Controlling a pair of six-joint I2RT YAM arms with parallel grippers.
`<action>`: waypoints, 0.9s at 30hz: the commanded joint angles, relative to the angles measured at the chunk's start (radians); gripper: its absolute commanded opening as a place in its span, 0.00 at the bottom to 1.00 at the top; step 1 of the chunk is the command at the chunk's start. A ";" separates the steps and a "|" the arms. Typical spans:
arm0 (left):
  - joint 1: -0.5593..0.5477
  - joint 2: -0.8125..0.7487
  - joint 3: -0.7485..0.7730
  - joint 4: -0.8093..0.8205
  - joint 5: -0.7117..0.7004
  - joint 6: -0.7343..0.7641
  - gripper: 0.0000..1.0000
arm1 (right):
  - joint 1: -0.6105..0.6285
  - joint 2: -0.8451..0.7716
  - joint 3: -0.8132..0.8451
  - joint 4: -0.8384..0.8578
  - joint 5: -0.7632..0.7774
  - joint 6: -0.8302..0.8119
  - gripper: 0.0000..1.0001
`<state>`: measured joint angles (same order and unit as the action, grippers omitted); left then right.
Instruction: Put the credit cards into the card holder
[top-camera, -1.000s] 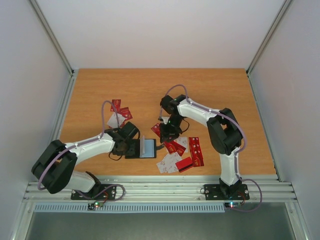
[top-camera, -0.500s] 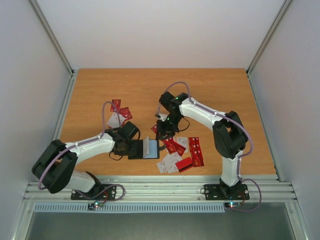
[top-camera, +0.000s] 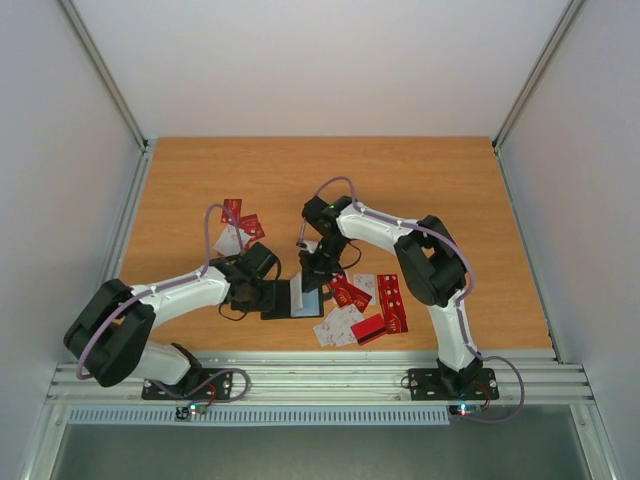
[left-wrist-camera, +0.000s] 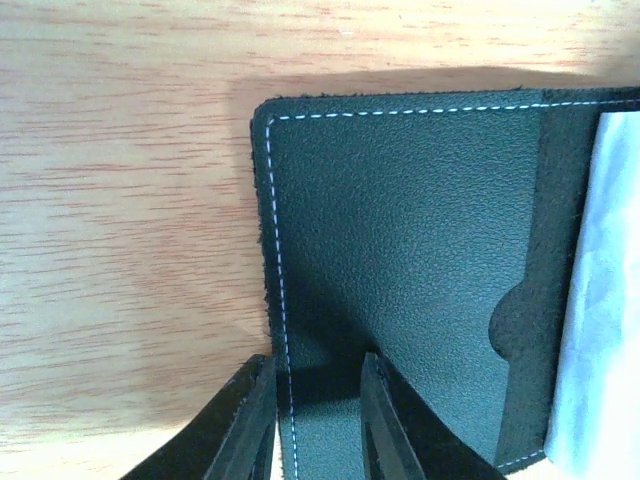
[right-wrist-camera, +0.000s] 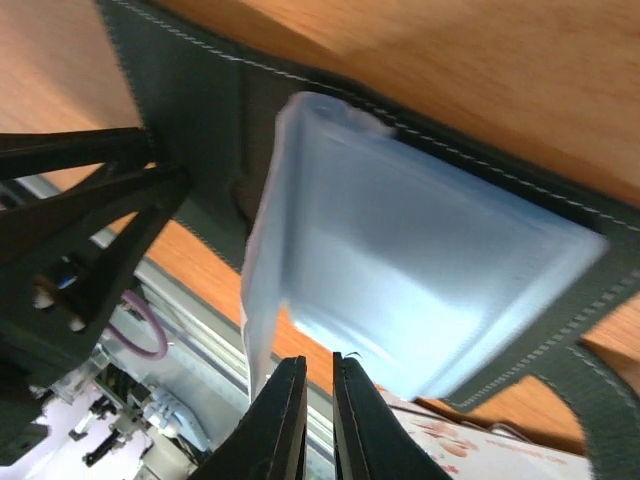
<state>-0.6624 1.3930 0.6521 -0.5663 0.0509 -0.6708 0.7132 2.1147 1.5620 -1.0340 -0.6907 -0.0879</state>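
While the card holder (top-camera: 300, 300) lies open on the desk (top-camera: 430, 190) between the 2 arms, the left gripper (top-camera: 266, 297) sits at its black left flap. Seen from the left wrist, that gripper (left-wrist-camera: 316, 362) is narrow, and the flap's (left-wrist-camera: 400, 250) white-stitched edge runs between its 2 fingers, but they stand apart, not clamped on the holder. The right gripper (top-camera: 311, 279) hangs over the holder's middle, where the pale inner pocket (top-camera: 297, 290) stands up from the leather. In the right wrist view its jaws (right-wrist-camera: 318, 362) are almost together at the lower rim of that pocket (right-wrist-camera: 430, 290); whether they pinch anything I cannot tell. Loose credit cards lie in 2 groups: red and white ones (top-camera: 365, 305) just right of the holder, and a smaller group (top-camera: 238, 230) beyond the left arm.
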 joint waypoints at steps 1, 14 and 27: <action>-0.003 -0.001 -0.012 0.020 0.030 -0.001 0.27 | 0.031 0.005 0.044 0.025 -0.081 -0.016 0.10; -0.003 -0.146 0.022 -0.109 0.028 0.008 0.37 | 0.049 0.130 0.160 0.018 -0.119 -0.013 0.11; -0.003 -0.357 0.039 -0.104 0.215 0.108 0.47 | 0.049 0.241 0.267 -0.017 -0.094 0.022 0.14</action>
<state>-0.6624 1.0515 0.6975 -0.7540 0.1230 -0.6281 0.7547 2.3348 1.7962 -1.0252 -0.7921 -0.0837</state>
